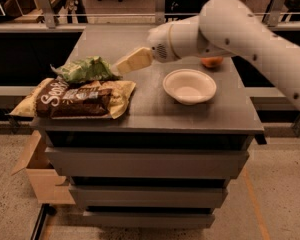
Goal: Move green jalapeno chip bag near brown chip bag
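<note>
Two snack bags, one bowl and one robot arm at a grey bench (155, 111) with drawers below. Nearest, down at 8 o'clock on the floor, an open cardboard box (37, 176). On the bench's front left, at 9 o'clock, the brown chip bag (75, 100), lying flat, white script upward. At its 3 o'clock and well apart, a pale bowl (189, 86). Just behind the brown bag, at its 12 o'clock, the green jalapeno chip bag (87, 69), small, puffed and crumpled, touching the far edge and possibly overlapping it. Against the green bag's right end, at its 3 o'clock, the cream claw (121, 66) on a white arm reaching in from 2 o'clock. Cannot tell whether spread, closed or gripping. Farther back, half hidden behind the arm, a round orange object (212, 62). Green bag probably light, soft and crinkly: slippery film over air and brittle chips. Best pinched gently at a crimped end seam or raised fold, not squeezed through the middle. Already close beside the brown bag, by the look of it.
</note>
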`<state>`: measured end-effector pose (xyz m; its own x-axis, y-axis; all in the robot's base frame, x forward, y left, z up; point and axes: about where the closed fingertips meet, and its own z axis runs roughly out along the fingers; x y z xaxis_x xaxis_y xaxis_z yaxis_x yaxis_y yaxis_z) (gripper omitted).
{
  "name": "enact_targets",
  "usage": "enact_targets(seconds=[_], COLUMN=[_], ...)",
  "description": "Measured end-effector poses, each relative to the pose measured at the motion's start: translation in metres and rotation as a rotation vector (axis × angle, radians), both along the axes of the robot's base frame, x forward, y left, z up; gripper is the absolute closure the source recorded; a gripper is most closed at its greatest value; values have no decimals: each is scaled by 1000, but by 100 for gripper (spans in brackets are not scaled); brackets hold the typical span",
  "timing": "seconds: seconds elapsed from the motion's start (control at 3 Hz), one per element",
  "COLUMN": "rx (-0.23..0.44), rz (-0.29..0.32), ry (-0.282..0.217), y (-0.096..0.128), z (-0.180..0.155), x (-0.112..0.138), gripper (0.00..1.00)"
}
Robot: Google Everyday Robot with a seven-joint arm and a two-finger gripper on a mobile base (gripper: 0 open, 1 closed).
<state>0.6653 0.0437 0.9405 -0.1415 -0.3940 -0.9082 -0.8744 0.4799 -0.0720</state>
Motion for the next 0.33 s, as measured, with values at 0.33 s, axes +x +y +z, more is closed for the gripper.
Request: enact_targets(seconds=[0.33], rx=[-27], rz=[-133], ry=[-81], y=[-56], z=[25], x=[-20], gripper=[0])
